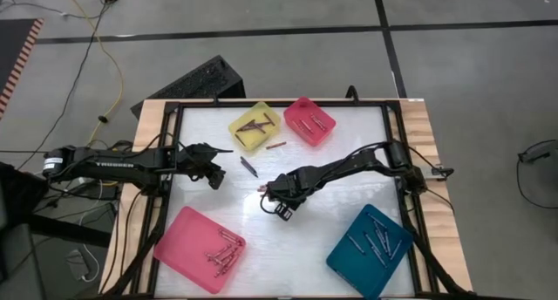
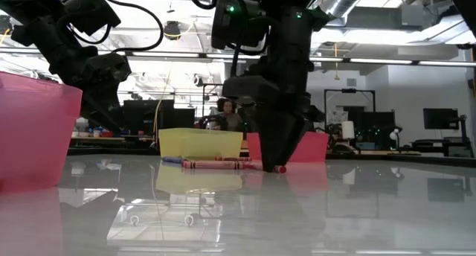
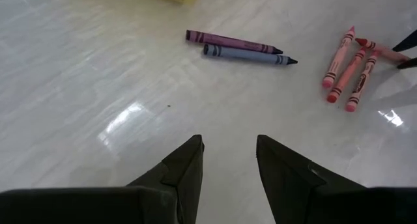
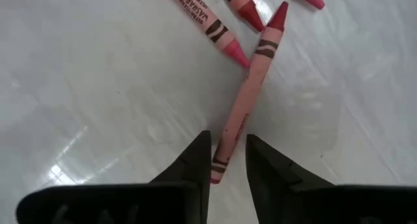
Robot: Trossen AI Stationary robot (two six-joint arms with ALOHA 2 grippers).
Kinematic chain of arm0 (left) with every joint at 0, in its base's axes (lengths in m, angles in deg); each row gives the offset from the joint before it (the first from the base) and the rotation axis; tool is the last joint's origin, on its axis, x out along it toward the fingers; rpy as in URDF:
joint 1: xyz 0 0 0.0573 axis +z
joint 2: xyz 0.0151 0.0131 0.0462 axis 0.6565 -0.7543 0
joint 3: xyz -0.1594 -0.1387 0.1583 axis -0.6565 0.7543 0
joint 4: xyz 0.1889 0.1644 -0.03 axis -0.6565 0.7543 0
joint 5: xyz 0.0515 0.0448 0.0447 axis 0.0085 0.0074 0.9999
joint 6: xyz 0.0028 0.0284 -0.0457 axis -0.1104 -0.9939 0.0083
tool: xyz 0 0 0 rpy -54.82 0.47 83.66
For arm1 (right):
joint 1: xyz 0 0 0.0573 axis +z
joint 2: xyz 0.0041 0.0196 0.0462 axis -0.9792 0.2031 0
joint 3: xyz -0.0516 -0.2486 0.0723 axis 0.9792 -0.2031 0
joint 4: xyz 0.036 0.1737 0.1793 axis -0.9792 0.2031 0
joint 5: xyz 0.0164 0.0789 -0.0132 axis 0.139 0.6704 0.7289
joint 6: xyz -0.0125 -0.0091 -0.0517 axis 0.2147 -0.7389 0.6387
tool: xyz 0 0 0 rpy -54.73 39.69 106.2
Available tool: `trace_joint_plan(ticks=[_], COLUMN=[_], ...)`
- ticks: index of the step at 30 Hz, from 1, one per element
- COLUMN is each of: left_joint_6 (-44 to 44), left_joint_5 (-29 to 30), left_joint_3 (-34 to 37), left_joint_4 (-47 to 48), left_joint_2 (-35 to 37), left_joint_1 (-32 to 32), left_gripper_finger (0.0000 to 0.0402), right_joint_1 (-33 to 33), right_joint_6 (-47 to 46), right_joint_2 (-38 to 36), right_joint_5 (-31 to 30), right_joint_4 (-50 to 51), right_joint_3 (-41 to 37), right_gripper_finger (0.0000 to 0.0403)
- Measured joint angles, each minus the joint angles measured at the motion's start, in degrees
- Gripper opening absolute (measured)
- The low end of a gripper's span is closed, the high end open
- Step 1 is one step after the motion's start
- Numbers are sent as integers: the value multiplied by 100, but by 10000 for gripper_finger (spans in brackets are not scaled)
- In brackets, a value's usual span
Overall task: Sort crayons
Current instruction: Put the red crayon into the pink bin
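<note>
Several pink crayons (image 3: 352, 74) lie loose on the white table near its middle. A purple crayon (image 3: 231, 40) and a grey-blue crayon (image 3: 247, 55) lie side by side near the yellow tray (image 1: 254, 126). My right gripper (image 4: 228, 140) is low over the table, pointing down and open. Its fingers stand on either side of the flat end (image 4: 221, 160) of one pink crayon (image 4: 251, 87). My left gripper (image 3: 228, 142) hangs open above bare table at the left (image 1: 216, 176), short of the loose crayons. My right gripper comes from above with one finger (image 4: 195, 160) on each side of the pink crayon's flat end, across the crayon. A narrow gap shows on one side, and I cannot tell whether the other finger touches it. The crayon lies flat on the table.
Four trays holding crayons stand around the middle: the yellow tray and a small pink tray (image 1: 309, 120) at the far edge, a large pink tray (image 1: 199, 248) near left, a teal tray (image 1: 370, 250) near right. One red crayon (image 1: 276, 146) lies between the two far trays.
</note>
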Motion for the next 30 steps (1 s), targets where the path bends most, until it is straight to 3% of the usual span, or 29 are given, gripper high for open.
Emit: trace_joint_plan(ticks=[10,21,30], left_joint_6=[-2,-2,-4], left_joint_5=[0,0,2], left_joint_3=[0,0,0], left_joint_4=[-2,0,12], left_joint_2=[0,0,-2], left_joint_1=[0,-1,-2], left_gripper_finger=[133,133,133], right_joint_1=[10,27,205], right_joint_6=[-305,-474,-995], right_joint_2=[-52,-102,-732], right_joint_5=[1,10,-100], right_joint_4=[57,422,515], right_joint_3=[-7,283,294], right_gripper_finger=[7,4,2])
